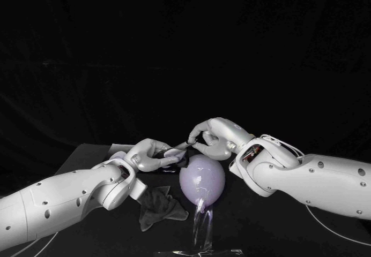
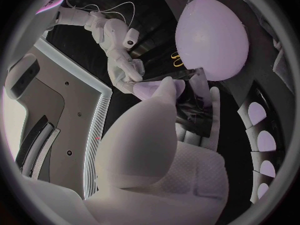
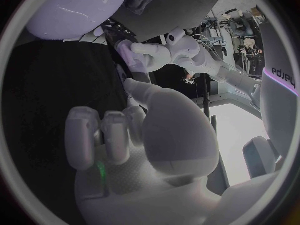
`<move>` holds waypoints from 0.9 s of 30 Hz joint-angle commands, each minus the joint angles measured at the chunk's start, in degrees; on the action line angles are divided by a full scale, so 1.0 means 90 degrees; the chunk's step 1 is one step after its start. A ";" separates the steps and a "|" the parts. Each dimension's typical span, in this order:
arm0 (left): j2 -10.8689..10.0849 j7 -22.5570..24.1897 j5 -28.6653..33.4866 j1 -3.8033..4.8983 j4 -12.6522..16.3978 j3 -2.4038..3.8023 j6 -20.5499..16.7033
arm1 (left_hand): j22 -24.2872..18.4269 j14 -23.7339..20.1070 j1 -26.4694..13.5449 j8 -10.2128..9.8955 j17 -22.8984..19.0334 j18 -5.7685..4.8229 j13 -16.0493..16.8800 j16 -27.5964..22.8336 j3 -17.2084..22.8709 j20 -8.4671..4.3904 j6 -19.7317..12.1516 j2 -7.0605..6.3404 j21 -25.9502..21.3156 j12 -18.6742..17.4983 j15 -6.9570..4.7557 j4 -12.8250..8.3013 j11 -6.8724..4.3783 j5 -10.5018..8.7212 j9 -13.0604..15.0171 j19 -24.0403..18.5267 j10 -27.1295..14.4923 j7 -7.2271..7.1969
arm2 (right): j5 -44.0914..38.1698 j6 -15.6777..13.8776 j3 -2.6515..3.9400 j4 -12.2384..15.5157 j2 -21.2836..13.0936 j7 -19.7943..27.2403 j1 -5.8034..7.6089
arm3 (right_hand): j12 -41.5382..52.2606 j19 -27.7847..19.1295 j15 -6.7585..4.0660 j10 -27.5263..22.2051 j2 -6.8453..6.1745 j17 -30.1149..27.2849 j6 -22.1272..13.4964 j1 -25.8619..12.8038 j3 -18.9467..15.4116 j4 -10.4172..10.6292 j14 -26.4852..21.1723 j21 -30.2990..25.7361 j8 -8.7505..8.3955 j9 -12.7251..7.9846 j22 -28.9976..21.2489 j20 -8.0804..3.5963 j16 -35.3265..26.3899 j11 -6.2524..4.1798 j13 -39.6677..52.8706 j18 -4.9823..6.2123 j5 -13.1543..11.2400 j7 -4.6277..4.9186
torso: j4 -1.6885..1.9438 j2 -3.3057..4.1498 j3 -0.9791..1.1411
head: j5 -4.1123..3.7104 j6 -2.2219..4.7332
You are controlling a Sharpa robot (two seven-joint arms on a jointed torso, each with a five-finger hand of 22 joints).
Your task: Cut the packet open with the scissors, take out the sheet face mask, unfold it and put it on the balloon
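Packet point(image 2: 190, 105) is off the table point(image 1: 93, 160), between the 2 hands, just beside the top of the balloon point(image 1: 202, 179). Left hand point(image 1: 148, 154) is clamped on its body; right hand point(image 1: 213, 138) pinches the far edge. Both are closed on it. Its long axis appears to run hand to hand. Judged: mask withdrawal not yet done. There is open room outward on either side. Downward the room is tight, with the balloon near and a grey cloth point(image 1: 160, 206) beneath.

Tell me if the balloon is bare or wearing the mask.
Bare. The balloon shows smooth skin, no sheet; left hand and right hand hold the packet above it.
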 commanded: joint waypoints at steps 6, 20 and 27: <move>0.0029 0.0117 0.0184 0.0011 0.0044 0.0009 0.0004 | 0.0255 0.0314 -0.0016 0.0166 0.0089 0.0044 -0.0002 0.0206 0.0547 -0.0169 0.0219 -0.0043 0.0448 0.0068 -0.0166 -0.0126 -0.0149 -0.0010 0.0069 0.0151 0.0404 -0.0099 | -0.0442 0.0133 0.0001 -0.0060 0.0051 -0.0163 0.0001 | -0.0065 -0.0008 -0.0018 0.0206 0.0004 0.1186 0.0014 -0.0099 0.0056 0.0004 0.0559 -0.0050 0.0025 0.0528 0.0889 -0.0011 -0.0003 0.0000 0.0779 -0.0080 -0.0018 0.0032 | 0.0005 -0.0005 -0.0003 | -0.0004 -0.0001; 0.0002 0.0121 0.0364 0.0011 0.0019 0.0009 -0.0203 | 0.0756 0.0500 -0.0579 0.0320 0.0153 0.0011 -0.0149 0.0328 0.1433 -0.0273 0.0278 -0.0403 0.1214 -0.0047 -0.0242 -0.0407 -0.0206 -0.0007 0.0159 -0.0119 0.0682 -0.0145 | 0.0498 -0.0349 0.0000 0.0090 -0.0214 0.0497 0.0018 | -0.3536 -0.1423 0.0472 -0.1652 -0.0954 -0.0205 -0.1560 -0.0772 -0.0803 0.0342 0.0063 -0.1629 -0.1245 -0.0057 -0.0519 0.0339 -0.0875 0.0571 -0.1545 0.0288 -0.0020 0.0696 | 0.0002 0.0000 0.0002 | 0.0008 0.0042; -0.0006 0.0133 0.0543 0.0011 0.0003 0.0008 -0.0301 | 0.1111 0.0634 -0.0656 0.0343 0.0195 0.0006 -0.0167 0.0417 0.1658 -0.0359 0.0329 -0.0582 0.1753 0.0026 -0.0313 -0.0818 -0.0230 -0.0011 0.0211 -0.0262 0.0839 -0.0126 | 0.1240 -0.0273 0.0000 0.0305 -0.0591 0.0725 0.0055 | -0.4203 -0.1752 0.0532 -0.2042 -0.0906 -0.0520 -0.1576 -0.0606 -0.1006 0.0414 -0.0104 -0.2081 -0.1419 -0.0119 -0.0865 0.0453 -0.1113 0.0638 -0.2063 0.0403 -0.0010 0.0745 | -0.0006 -0.0005 0.0002 | 0.0021 0.0065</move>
